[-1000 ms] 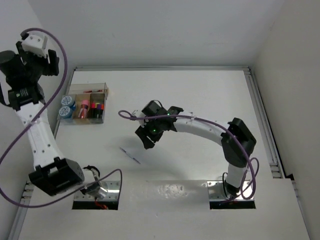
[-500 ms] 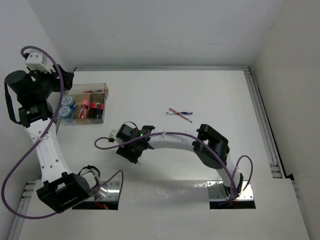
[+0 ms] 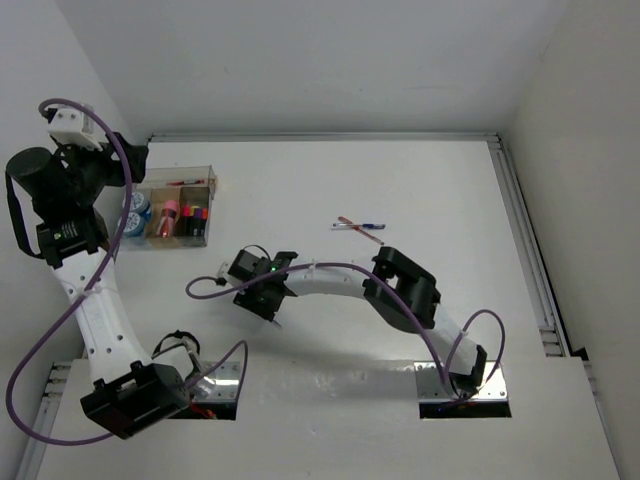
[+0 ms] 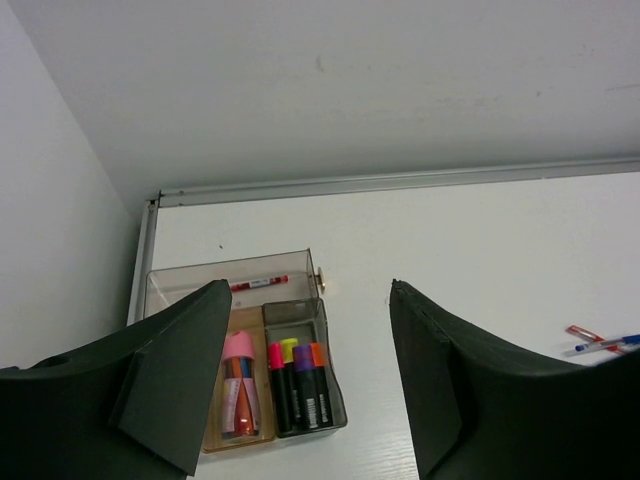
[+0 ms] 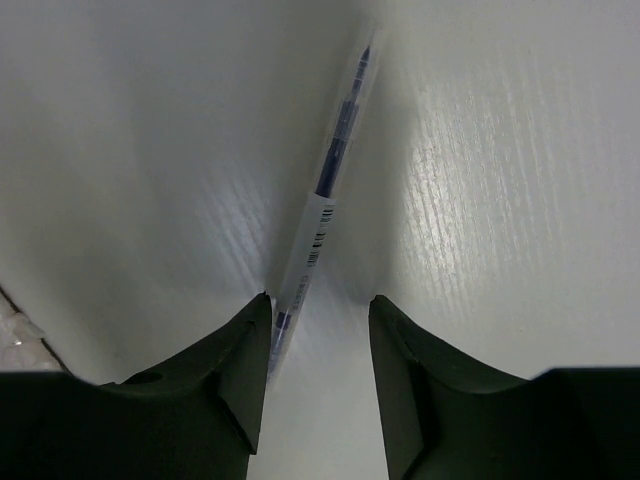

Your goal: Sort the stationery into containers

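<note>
From above, the right gripper sits low on the table, fingertips hidden; the left gripper covers the organiser box's left edge. Left wrist: jaws apart, empty; two pens cut off rightward. Right wrist: jaws apart astride a clear pen, its near end hidden

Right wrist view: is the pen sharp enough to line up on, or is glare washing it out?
Right wrist view: the pen is readable, crisp mid-barrel, softer toward the far tip; a bright sheen on the table lies beside it, not across it; the right claw is dark and underexposed. Top external view: the pen is hardly discernible at the claw.
</note>
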You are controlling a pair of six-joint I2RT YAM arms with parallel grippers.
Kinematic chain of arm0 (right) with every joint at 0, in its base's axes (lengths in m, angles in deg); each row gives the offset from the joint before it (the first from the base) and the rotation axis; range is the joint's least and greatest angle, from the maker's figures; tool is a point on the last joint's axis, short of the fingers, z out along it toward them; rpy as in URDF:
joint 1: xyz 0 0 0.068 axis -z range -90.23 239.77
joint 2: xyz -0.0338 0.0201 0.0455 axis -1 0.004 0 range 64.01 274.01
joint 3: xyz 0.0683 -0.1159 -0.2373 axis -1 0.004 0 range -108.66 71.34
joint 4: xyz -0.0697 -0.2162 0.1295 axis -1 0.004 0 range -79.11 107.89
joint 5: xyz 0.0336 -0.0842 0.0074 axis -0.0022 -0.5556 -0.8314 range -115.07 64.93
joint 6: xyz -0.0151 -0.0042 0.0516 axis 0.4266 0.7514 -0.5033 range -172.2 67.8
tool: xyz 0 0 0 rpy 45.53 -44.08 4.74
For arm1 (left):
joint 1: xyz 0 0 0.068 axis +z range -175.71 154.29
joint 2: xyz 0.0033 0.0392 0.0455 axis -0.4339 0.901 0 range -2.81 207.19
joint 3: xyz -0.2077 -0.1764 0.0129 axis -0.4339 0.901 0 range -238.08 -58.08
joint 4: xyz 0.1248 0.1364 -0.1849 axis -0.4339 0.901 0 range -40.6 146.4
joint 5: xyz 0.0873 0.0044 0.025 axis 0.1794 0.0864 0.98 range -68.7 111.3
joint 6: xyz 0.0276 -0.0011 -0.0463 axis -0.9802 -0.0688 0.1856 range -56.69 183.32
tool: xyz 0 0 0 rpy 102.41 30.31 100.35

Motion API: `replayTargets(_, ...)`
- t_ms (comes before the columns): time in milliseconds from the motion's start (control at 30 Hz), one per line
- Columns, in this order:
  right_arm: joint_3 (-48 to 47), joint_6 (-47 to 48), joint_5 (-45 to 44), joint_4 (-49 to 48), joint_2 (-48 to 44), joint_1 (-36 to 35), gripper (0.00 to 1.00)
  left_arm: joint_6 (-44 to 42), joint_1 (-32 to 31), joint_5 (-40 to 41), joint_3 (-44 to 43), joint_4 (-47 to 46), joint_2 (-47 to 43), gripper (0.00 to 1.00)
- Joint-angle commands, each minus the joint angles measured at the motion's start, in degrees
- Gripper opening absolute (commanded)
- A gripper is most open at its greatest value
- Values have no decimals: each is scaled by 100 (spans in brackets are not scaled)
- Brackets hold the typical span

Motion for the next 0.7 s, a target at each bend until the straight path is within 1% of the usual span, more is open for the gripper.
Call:
replayTargets(0, -297, 138, -166, -55, 33, -6, 43, 10, 59, -62, 43, -180, -101, 71)
replayTargets(67, -358, 156, -209, -20, 138, -6, 42, 10, 59, -54, 61, -171, -101, 71)
replayTargets(167, -297, 226, -280, -46, 191, 3, 36, 19, 59, -45, 122, -197, -127, 71)
replayTargets(233, -262, 296, -193, -20, 209, 12, 35, 19, 59, -54, 131, -215, -110, 71)
replayTargets(267, -227, 331, -105, -20, 218, 38, 28, 37, 59, -62, 131, -232, -110, 71)
replayTargets(367, -122, 358, -78, -46, 200, 117, 18, 89, 59, -89, 131, -267, -92, 71)
replayTargets(400, -104, 358, -52, -29, 209, 143, 12, 98, 50, -97, 131, -294, -92, 71)
replayTargets(467, -95, 288, -43, 85, 200, 240, 5, 107, 41, -106, 140, -311, -66, 71)
replayTargets(500, -69, 236, 114, 112, 165, 301, 0, 116, 59, -132, 140, -337, -66, 71)
replayTargets(567, 19, 17, 325, 217, -79, 546, 0, 168, 50, -237, 166, -425, -66, 71)
replayTargets(600, 46, -72, 770, 278, -203, 670, 0, 212, 59, -273, 210, -530, -110, 71)
replayTargets(633, 81, -342, 1088, 418, -343, 1002, 0, 352, 50, -317, 341, -618, -136, 71)
replayTargets(667, 116, -493, 1430, 463, -667, 1170, 0, 449, 41, -413, 403, -845, -171, 71)
